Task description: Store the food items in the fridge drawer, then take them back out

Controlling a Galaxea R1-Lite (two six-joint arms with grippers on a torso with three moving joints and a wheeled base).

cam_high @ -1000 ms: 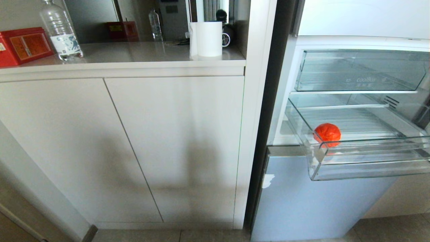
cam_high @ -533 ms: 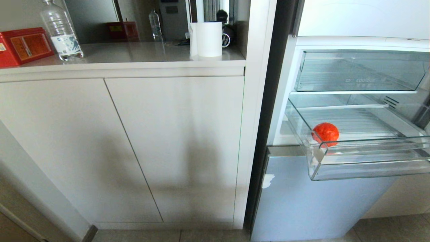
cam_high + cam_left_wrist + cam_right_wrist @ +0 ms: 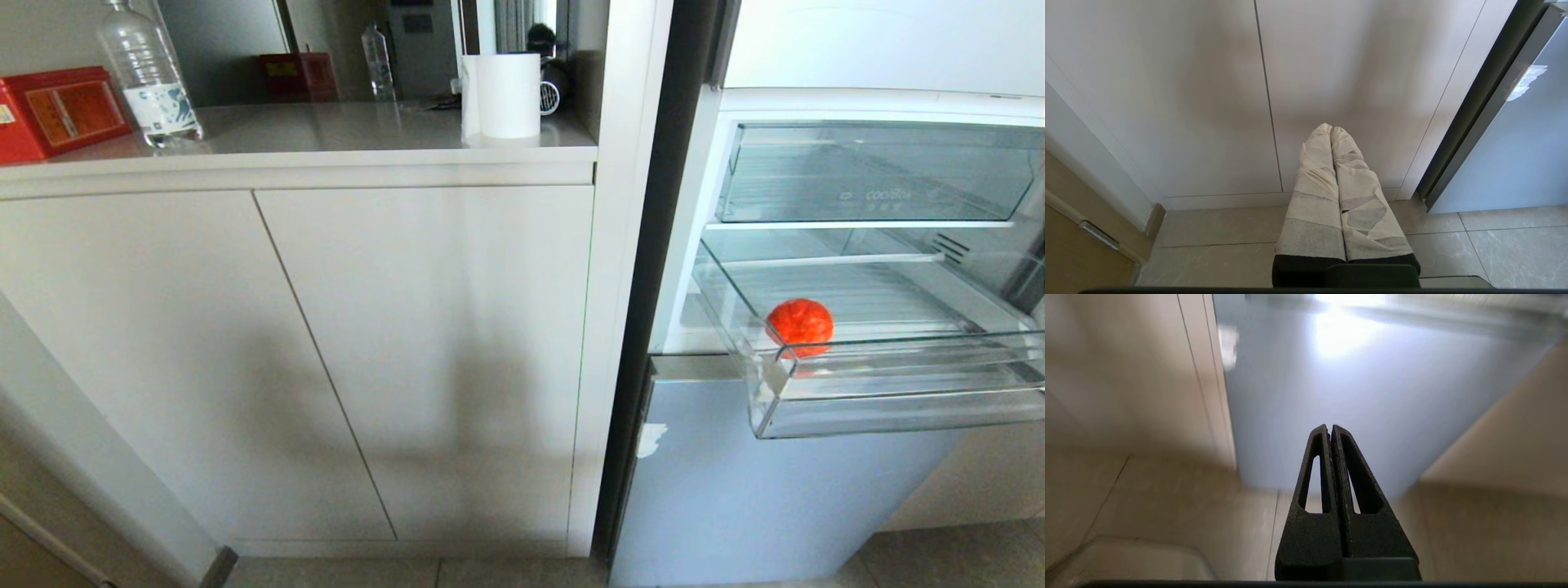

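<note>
— Red-orange and round, the food item [image 3: 800,324] is sitting in the fridge drawer [image 3: 898,392], near its front left corner, right behind the clear front lip.

— Is the drawer sitting closed?

— No, it is sticking out of the open fridge over the grey-blue lower door [image 3: 759,490]. Its ribbed floor is showing through the clear plastic. Above it, a second clear bin [image 3: 873,175] with faint lettering on its front is sitting pushed in.

— What is the right gripper [image 3: 1331,430] doing?

— It is hanging low, with its black fingers [image 3: 1349,473] pressed together and nothing between them, pointing at the lower door and the floor tiles. It is showing in its own wrist view only.

— And the left gripper [image 3: 1331,130]?

— It is idling with its tape-wrapped fingers [image 3: 1316,179] touching along their length, empty too, facing the white cabinet doors [image 3: 326,351] and the tiled floor [image 3: 1494,245].

— Anything lying around the fridge?

— Left of it, the desk [image 3: 326,131] above the cabinet is carrying a red box [image 3: 57,110], a clear water bottle [image 3: 147,73] and a white paper roll [image 3: 502,94].
</note>
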